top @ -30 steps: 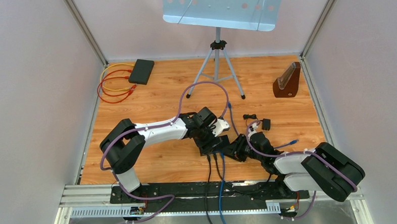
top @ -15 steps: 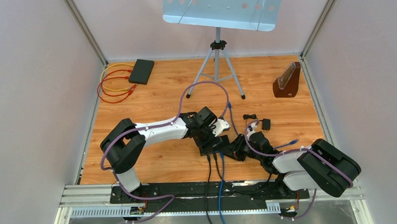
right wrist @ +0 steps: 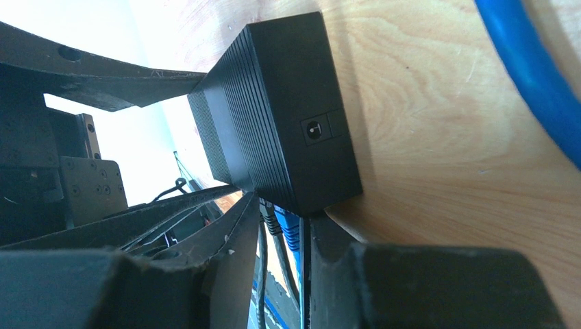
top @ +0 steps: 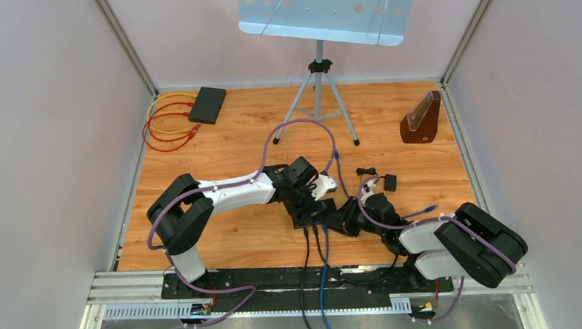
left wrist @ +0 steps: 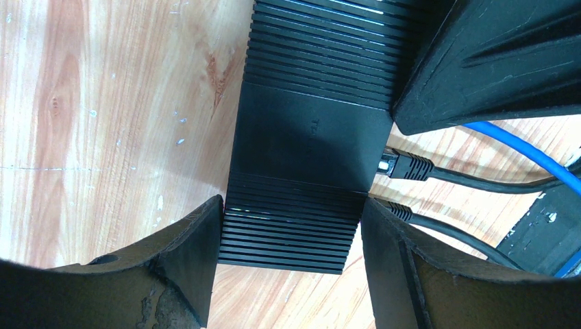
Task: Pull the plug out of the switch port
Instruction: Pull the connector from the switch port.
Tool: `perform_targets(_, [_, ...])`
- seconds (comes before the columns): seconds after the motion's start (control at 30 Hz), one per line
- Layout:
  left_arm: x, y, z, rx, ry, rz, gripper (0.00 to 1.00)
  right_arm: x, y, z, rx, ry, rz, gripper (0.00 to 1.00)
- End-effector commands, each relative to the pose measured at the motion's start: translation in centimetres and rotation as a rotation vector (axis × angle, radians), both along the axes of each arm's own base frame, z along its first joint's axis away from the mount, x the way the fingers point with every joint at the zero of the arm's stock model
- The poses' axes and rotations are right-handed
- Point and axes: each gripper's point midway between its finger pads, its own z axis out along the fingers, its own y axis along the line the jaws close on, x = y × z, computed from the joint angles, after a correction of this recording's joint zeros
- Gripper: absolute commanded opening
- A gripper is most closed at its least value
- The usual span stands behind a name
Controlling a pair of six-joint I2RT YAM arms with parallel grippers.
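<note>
Now plug (left wrist: 409,166) seated in switch (left wrist: 301,137) — axis near-far, cable (left wrist: 479,179) nearward.

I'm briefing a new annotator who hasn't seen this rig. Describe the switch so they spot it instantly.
From the music stand at the table's far edge, come toward the arms. The switch is the ribbed black box gripped by the left claw. Unlike the black box in the far-left corner, black and blue cables leave its near side.

Pale walls (top: 50,145) enclose orange wood-grain tabletop (top: 235,137); blue music stand (top: 326,11) at back.
</note>
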Motion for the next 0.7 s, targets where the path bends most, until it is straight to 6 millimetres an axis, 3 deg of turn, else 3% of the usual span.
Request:
perform_targets(0.0, [-1.19,-0.34,-1.22,0.004,0.050,-0.043,0.57,0.27,0.33,-0.30,-0.026,-0.009,0.017,0.28])
perform_targets(0.23, [-1.32,-0.26,-1.67,0.009,0.059,-0.042,0.57,0.35,0.42,-0.15,-0.029,-0.020,0.026,0.31])
perform_targets(0.3, [-1.34,-0.26,-1.62,0.007,0.058,-0.041,0.56,0.38,0.23,-0.31,-0.036,-0.017,0.016,0.22])
perform_targets(0.5, [-1.35,-0.14,-1.70,0.011,0.057,-0.043,0.56,0.51,0.20,-0.28,-0.039,-0.020,0.011,0.14])
perform_targets(0.6, [-1.38,-0.17,-1.74,0.011,0.060,-0.044,0.56,0.60,0.41,-0.10,-0.037,-0.032,0.023,0.16])
perform_targets(0.67, [-1.39,-0.19,-1.75,0.009,0.060,-0.045,0.56,0.46,0.60,0.09,-0.030,-0.049,0.044,0.25])
